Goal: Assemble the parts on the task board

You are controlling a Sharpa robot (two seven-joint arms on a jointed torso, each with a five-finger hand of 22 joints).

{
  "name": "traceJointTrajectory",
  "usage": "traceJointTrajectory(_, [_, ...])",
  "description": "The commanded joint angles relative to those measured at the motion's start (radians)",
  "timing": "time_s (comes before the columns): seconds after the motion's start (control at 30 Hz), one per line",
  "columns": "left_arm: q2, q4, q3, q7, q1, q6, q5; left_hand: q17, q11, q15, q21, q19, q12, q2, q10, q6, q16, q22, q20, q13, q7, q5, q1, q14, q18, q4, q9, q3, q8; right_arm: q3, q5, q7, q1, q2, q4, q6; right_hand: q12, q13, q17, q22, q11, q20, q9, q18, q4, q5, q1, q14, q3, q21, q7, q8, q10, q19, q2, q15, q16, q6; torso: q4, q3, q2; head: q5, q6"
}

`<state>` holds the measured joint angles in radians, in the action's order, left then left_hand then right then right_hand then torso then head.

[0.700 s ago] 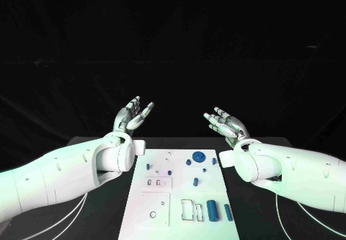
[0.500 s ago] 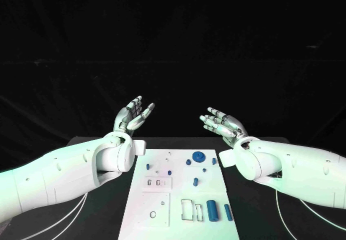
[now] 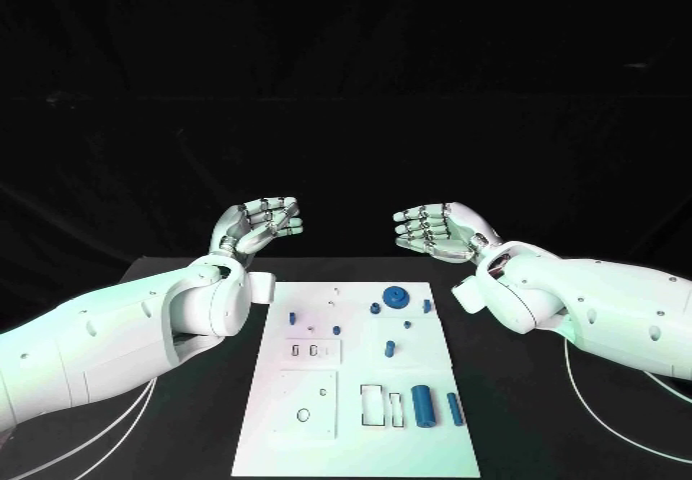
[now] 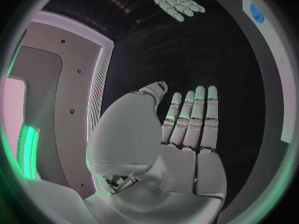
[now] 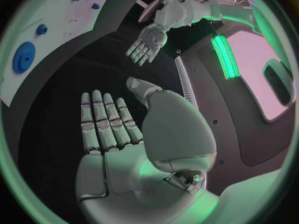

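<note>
The white task board (image 3: 361, 450) lies lengthwise in the middle of the black table. On it are a blue round disc (image 3: 395, 295) near the far end, a blue peg (image 3: 389, 349) at mid-board, a thick blue cylinder (image 3: 423, 405) and a thin blue rod (image 3: 454, 408) at the near right. My left hand (image 3: 257, 225) and right hand (image 3: 440, 232) hover in the air beyond the board's far end, fingers pointing toward each other. The wrist views show the left hand (image 4: 181, 134) and right hand (image 5: 118, 129) partly closed, fingers bent, holding nothing.
Several small blue pieces (image 3: 338, 329) stand around the board's far half. Two rectangular slots (image 3: 372, 403) and an oval hole (image 3: 304, 414) mark its near half. Black table (image 3: 173, 440) stretches on both sides. The right wrist view shows the board (image 5: 69, 30) and disc (image 5: 25, 57).
Both hands have turned from fingers pointing up and away to fingers pointing inward at each other, and sit slightly lower. The head camera has shifted a little; the parts lie as before.
</note>
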<state>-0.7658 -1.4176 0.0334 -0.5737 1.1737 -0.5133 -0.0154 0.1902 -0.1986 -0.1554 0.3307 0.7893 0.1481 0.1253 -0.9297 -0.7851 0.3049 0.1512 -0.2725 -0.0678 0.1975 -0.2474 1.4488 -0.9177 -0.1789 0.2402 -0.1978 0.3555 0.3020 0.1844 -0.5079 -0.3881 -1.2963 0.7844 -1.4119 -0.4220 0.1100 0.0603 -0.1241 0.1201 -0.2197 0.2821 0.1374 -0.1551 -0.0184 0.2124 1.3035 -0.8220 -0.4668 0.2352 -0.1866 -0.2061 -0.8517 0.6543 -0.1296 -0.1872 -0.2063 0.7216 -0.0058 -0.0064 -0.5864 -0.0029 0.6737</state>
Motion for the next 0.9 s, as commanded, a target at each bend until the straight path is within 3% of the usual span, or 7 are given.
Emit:
traceJointTrajectory(0.03, [-0.012, -0.016, -0.001, 0.016, 0.001, 0.095, 0.058, 0.015, 0.02, 0.017, 0.017, 0.036, -0.006, 0.022, -0.067, -0.054, 0.006, 0.001, 0.016, 0.003, 0.033, 0.003, -0.002, -0.039, -0.006, 0.003, -0.001, 0.025, 0.012, -0.001, -0.279, 0.07, -0.006, 0.003, 0.002, 0.027, -0.009, 0.002, -0.013, 0.013, 0.029, -0.015, 0.017, -0.03, -0.041, -0.018, 0.018, -0.167, -0.054, 0.054, -0.063, -0.031, -0.163, 0.135, -0.033, 0.037, -0.034, 0.148, 0.003, -0.0032, -0.022, -0.006, -0.003])
traceJointTrajectory(0.23, [-0.048, -0.062, -0.001, 0.045, 0.001, 0.127, 0.105, 0.037, 0.034, 0.036, 0.039, 0.078, -0.017, 0.037, -0.127, -0.076, 0.022, 0.005, 0.034, 0.002, 0.024, 0.005, 0.005, -0.095, -0.006, -0.005, 0.002, 0.053, 0.008, -0.003, -0.455, 0.14, -0.015, 0.006, -0.002, 0.05, -0.024, 0.005, -0.031, 0.021, 0.059, -0.052, 0.019, -0.03, -0.043, -0.013, 0.002, -0.282, -0.072, 0.09, -0.037, -0.038, -0.251, 0.221, -0.056, 0.075, -0.063, 0.2, 0.0073, -0.0079, -0.044, -0.011, -0.007])
traceJointTrajectory(0.43, [-0.093, -0.13, -0.001, 0.072, 0.001, 0.15, 0.133, 0.069, 0.044, 0.054, 0.077, 0.119, -0.038, 0.055, -0.173, -0.096, 0.045, 0.02, 0.058, 0.002, 0.02, 0.006, 0.01, -0.153, -0.005, -0.022, 0.005, 0.084, 0.004, -0.005, -0.691, 0.284, -0.021, 0.005, -0.016, 0.087, -0.036, 0.007, -0.076, 0.041, 0.087, -0.09, 0.025, -0.029, -0.034, -0.025, -0.015, -0.395, -0.063, 0.141, -0.015, -0.044, -0.326, 0.303, -0.086, 0.113, -0.108, 0.235, 0.0161, -0.0115, -0.072, -0.017, -0.013])
traceJointTrajectory(0.57, [-0.118, -0.172, -0.002, 0.082, 0.002, 0.155, 0.138, 0.079, 0.044, 0.057, 0.087, 0.125, -0.046, 0.06, -0.178, -0.098, 0.053, 0.024, 0.062, 0.003, 0.02, 0.006, 0.006, -0.167, -0.004, -0.025, 0.006, 0.089, 0.0, -0.005, -0.804, 0.349, -0.022, 0.002, -0.028, 0.097, -0.031, 0.018, -0.155, 0.079, 0.115, -0.136, 0.029, -0.03, -0.019, -0.027, -0.021, -0.533, -0.031, 0.219, 0.01, -0.043, -0.377, 0.418, -0.108, 0.157, -0.217, 0.251, 0.0239, -0.0137, -0.09, -0.017, -0.014])
traceJointTrajectory(0.77, [-0.15, -0.228, -0.004, 0.092, 0.006, 0.16, 0.141, 0.083, 0.044, 0.057, 0.091, 0.126, -0.051, 0.063, -0.179, -0.097, 0.055, 0.026, 0.063, 0.003, 0.021, 0.007, 0.001, -0.169, -0.003, -0.024, 0.007, 0.089, -0.002, -0.006, -0.921, 0.416, -0.022, -0.013, -0.038, 0.115, -0.041, 0.041, -0.377, 0.187, 0.14, -0.184, 0.046, -0.024, 0.009, 0.019, -0.014, -0.611, -0.017, 0.387, 0.031, -0.038, -0.421, 0.509, -0.126, 0.189, -0.542, 0.283, 0.0357, -0.0169, -0.117, -0.023, -0.014])
traceJointTrajectory(0.8, [-0.152, -0.234, -0.004, 0.093, 0.007, 0.16, 0.141, 0.083, 0.044, 0.057, 0.091, 0.126, -0.051, 0.063, -0.179, -0.097, 0.055, 0.026, 0.063, 0.003, 0.021, 0.007, 0.001, -0.169, -0.003, -0.024, 0.007, 0.089, -0.002, -0.006, -0.934, 0.424, -0.022, -0.016, -0.038, 0.118, -0.042, 0.048, -0.486, 0.218, 0.141, -0.189, 0.052, -0.024, 0.016, 0.038, -0.014, -0.637, -0.024, 0.431, 0.036, -0.037, -0.425, 0.524, -0.129, 0.192, -0.67, 0.288, 0.0374, -0.0175, -0.121, -0.024, -0.014])
traceJointTrajectory(0.9, [-0.157, -0.246, -0.005, 0.096, 0.008, 0.161, 0.142, 0.084, 0.043, 0.057, 0.092, 0.126, -0.053, 0.064, -0.178, -0.097, 0.055, 0.026, 0.064, 0.003, 0.022, 0.007, -0.002, -0.169, -0.003, -0.023, 0.007, 0.089, -0.003, -0.006, -0.958, 0.44, -0.021, -0.022, -0.037, 0.124, -0.043, 0.056, -0.673, 0.259, 0.142, -0.193, 0.059, -0.024, 0.027, 0.044, -0.018, -0.657, -0.031, 0.485, 0.033, -0.034, -0.422, 0.527, -0.136, 0.191, -0.851, 0.291, 0.0407, -0.0183, -0.13, -0.026, -0.017])
